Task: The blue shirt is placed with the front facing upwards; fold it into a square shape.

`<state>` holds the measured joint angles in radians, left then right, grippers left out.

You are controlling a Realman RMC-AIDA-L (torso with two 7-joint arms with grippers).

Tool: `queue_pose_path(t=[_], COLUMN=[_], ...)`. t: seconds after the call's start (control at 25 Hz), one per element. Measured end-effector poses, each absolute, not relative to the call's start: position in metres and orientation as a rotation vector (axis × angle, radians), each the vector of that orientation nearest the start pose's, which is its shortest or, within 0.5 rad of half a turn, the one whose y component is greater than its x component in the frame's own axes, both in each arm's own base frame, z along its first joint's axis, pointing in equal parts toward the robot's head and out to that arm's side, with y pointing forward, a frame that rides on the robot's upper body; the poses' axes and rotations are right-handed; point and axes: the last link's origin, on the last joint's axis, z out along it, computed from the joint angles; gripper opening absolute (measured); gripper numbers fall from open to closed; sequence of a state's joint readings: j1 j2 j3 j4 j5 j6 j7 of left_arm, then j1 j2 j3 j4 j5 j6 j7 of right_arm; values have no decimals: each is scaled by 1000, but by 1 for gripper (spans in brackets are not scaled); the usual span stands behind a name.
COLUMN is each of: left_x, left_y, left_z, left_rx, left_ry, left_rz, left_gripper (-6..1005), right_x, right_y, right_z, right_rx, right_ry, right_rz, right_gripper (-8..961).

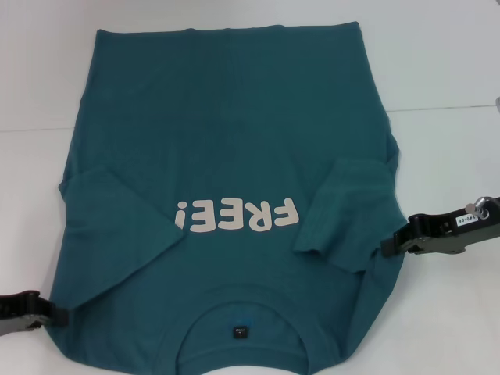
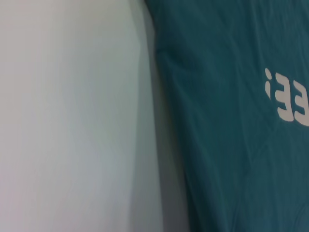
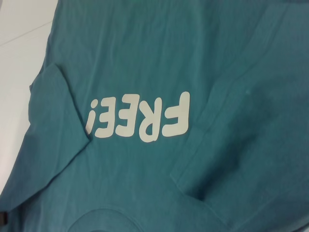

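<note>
The blue shirt (image 1: 226,141) lies flat on the white table (image 1: 453,78), front up, with its collar and small black neck label (image 1: 241,333) nearest me. The whitish "FREE!" print (image 1: 238,216) reads upside down from here. Both short sleeves are folded inward over the body, one on the left (image 1: 109,234) and one on the right (image 1: 351,211). My left gripper (image 1: 61,314) sits low at the shirt's near left edge. My right gripper (image 1: 388,247) is at the right edge beside the folded sleeve. The right wrist view shows the shirt (image 3: 159,58) and print (image 3: 140,121); the left wrist view shows the shirt's side edge (image 2: 231,145).
White table surface surrounds the shirt on the left (image 2: 72,121), right and far side. A seam line in the table (image 1: 445,108) crosses behind the shirt's middle. A small dark object (image 1: 497,101) shows at the far right edge.
</note>
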<state>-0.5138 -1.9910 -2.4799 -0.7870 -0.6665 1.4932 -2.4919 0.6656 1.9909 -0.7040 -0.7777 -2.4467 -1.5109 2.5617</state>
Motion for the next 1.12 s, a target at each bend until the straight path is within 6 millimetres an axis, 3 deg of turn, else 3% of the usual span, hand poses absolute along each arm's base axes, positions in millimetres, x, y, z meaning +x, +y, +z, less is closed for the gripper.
queue_pose_path(t=[0.08,0.76,1.12], left_x=[-336,-332,-337], left_y=[325,328,320], left_z=[46,46,48], left_rx=[-2077,-2146,-2176], left_ry=[-1944,-1836,-1793], left_rz=[-142,-164,-239], left_gripper=[86,51,51], right_x=[277,277,292], right_y=[368,366,350], right_z=[39,46,52], right_rx=[-2208,-2257,-2307], right_ry=[1882,1824,1770], right_rz=[174,168,186], right_gripper=[51,51,47])
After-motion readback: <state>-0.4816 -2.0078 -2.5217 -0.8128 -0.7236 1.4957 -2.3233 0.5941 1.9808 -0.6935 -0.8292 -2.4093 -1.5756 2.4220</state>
